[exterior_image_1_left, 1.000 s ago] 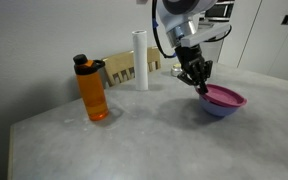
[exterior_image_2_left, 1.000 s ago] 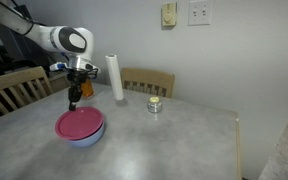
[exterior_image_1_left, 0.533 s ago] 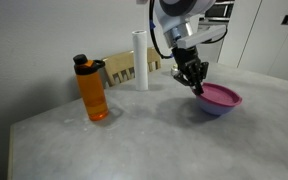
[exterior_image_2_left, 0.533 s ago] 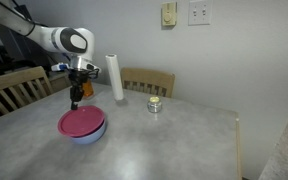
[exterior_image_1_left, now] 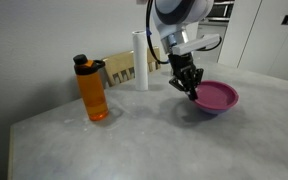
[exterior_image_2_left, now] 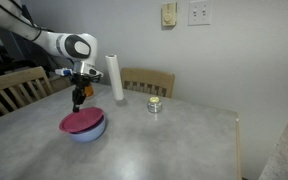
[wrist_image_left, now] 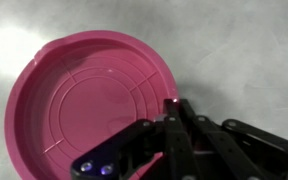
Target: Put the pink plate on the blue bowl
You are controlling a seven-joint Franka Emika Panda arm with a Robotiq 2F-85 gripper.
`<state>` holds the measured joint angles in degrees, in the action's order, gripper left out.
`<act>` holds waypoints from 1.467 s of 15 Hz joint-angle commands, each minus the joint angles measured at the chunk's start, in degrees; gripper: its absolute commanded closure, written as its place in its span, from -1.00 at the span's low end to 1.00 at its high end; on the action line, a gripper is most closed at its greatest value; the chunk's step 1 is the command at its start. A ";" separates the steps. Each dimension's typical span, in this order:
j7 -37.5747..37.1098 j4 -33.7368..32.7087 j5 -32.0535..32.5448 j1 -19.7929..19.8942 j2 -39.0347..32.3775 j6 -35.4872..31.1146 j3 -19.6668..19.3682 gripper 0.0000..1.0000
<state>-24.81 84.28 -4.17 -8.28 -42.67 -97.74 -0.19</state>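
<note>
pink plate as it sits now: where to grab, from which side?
Pinch the raised rim of the pink plate from above, one finger inside, one outside. It sits tilted on the blue bowl and looks too wide to span. The gripper is shut on that rim.
</note>
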 commanded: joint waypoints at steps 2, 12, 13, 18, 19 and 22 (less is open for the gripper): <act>1.63 -1.81 -2.38 1.29 -2.73 -0.73 0.23 0.96; -0.56 1.91 -3.00 0.87 2.15 -2.80 -0.31 -0.09; -1.04 2.88 -2.85 0.65 3.45 -3.33 -0.39 -0.26; -6.37 5.64 -1.14 -1.57 10.93 -1.82 -0.82 -0.96; -7.03 4.79 -0.85 -2.13 11.62 -1.86 -0.50 -0.99; -6.36 0.89 -1.15 -3.05 10.74 -3.40 0.70 -0.30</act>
<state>-31.21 86.18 -5.64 -10.50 -32.29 -99.30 -0.22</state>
